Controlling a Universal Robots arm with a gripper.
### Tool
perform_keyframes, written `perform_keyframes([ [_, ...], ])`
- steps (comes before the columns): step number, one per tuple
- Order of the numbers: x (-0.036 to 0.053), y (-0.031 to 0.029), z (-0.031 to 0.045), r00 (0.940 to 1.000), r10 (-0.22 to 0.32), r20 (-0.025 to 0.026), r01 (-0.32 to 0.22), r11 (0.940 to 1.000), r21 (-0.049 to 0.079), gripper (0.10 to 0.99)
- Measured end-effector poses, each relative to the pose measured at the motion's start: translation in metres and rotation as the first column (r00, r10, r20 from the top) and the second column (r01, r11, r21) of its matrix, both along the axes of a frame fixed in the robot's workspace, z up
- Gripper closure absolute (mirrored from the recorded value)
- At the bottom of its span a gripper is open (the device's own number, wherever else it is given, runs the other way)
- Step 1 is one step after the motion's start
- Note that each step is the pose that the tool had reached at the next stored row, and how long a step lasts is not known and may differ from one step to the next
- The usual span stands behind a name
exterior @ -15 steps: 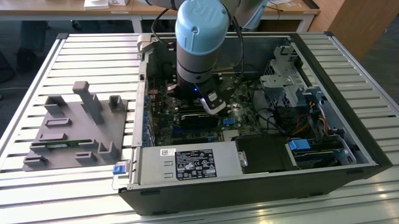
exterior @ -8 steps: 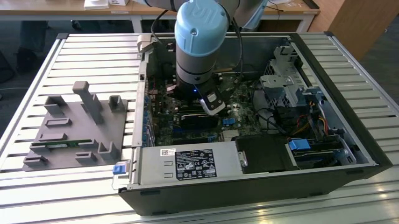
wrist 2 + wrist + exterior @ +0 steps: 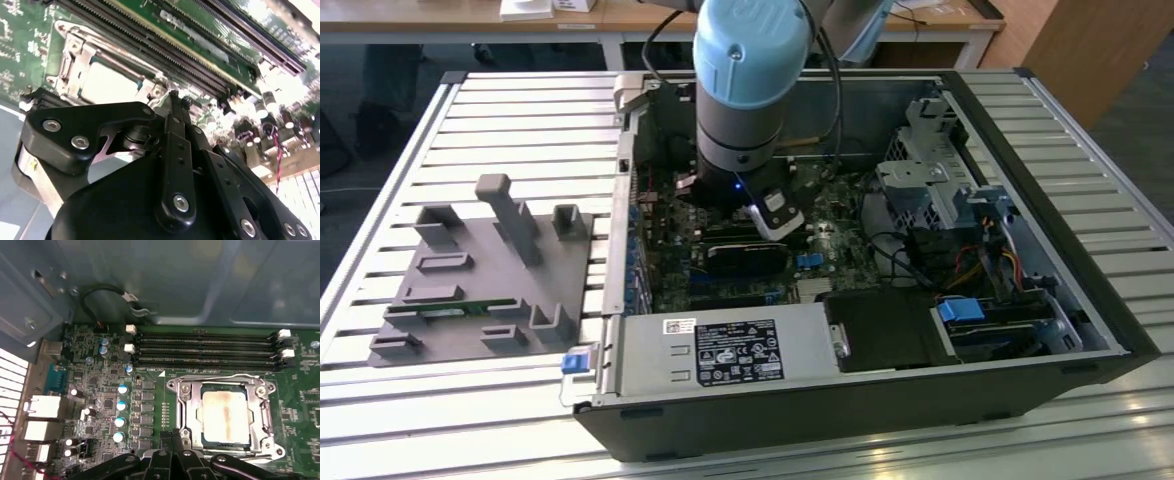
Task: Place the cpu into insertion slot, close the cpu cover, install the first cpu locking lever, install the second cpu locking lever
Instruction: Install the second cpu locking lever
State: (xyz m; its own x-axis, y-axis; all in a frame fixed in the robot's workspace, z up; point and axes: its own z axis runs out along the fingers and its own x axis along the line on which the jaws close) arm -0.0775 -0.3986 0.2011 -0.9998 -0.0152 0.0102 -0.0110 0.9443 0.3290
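Resting in the insertion slot [image 3: 225, 415]: cpu [image 3: 226, 412], cpu cover [image 3: 260, 390] closed around it; gripper [image 3: 172, 437] beside the slot, jaws clenched, empty

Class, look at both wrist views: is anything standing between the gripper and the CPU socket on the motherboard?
Nothing visible does. In both wrist views the gripper sits right at the edge of the insertion slot. The cpu already lies in it, with the cpu cover framing it.

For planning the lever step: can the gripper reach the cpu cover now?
Probably yes. The gripper sits right beside the cpu cover, which lies flat over the cpu, with nothing between them.
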Motion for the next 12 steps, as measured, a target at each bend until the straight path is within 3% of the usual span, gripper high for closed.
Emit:
perform_keyframes([
  [6,0.0,0.0002,0.012,1.0,0.0,0.0,0.0,1.0,0.0,0.98],
  [12,0.0,0.0003,0.0147,1.0,0.0,0.0002,0.0,1.0,0.0,0.98],
])
